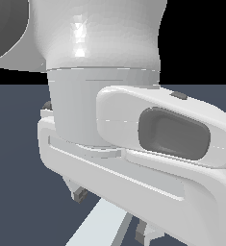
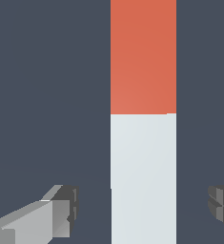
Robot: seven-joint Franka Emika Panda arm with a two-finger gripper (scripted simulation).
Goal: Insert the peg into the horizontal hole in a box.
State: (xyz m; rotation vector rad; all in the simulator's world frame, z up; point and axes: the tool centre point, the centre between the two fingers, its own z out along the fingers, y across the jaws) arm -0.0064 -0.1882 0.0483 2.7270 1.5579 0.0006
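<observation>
The peg (image 2: 143,157) lies flat on the dark floor, its pale grey-white part nearest the gripper and its orange-red end (image 2: 143,57) beyond. In the wrist view my gripper (image 2: 144,209) is open, with one finger on each side of the white part and a gap to each. In the exterior view the white arm body fills most of the frame; the peg's white part (image 1: 102,223) shows below it between two dark fingertips (image 1: 79,193). The box and the hole are out of view.
Dark blue-grey floor (image 2: 46,95) surrounds the peg. The robot's white wrist and hand housing (image 1: 133,144) block most of the exterior view.
</observation>
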